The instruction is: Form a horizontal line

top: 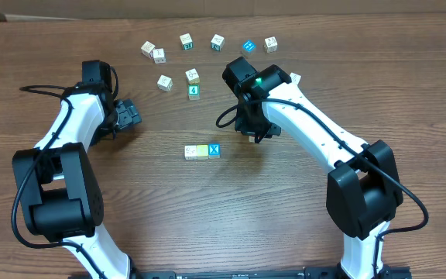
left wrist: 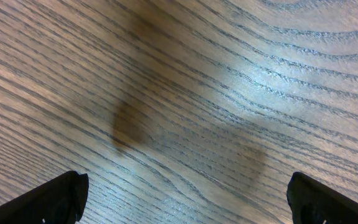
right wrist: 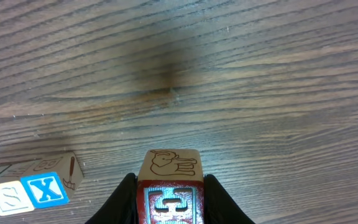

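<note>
Three lettered cubes lie touching in a row on the table: a white cube (top: 190, 152), a pale yellow cube (top: 201, 151) and a blue cube with a white X (top: 214, 149) (right wrist: 44, 190). My right gripper (top: 254, 133) (right wrist: 169, 202) hovers to the right of the row and slightly behind it. It is shut on a red-faced cube (right wrist: 169, 186) that has an elephant drawn on a side face. My left gripper (top: 130, 116) (left wrist: 188, 202) stands open over bare wood, well left of the row. Its fingers (left wrist: 61, 199) are wide apart with nothing between them.
Several loose cubes are scattered at the back of the table, among them a green cube (top: 193, 91), a blue cube (top: 248, 47) and white ones (top: 165, 82) (top: 186, 40). Both arms reach in from the near edge.
</note>
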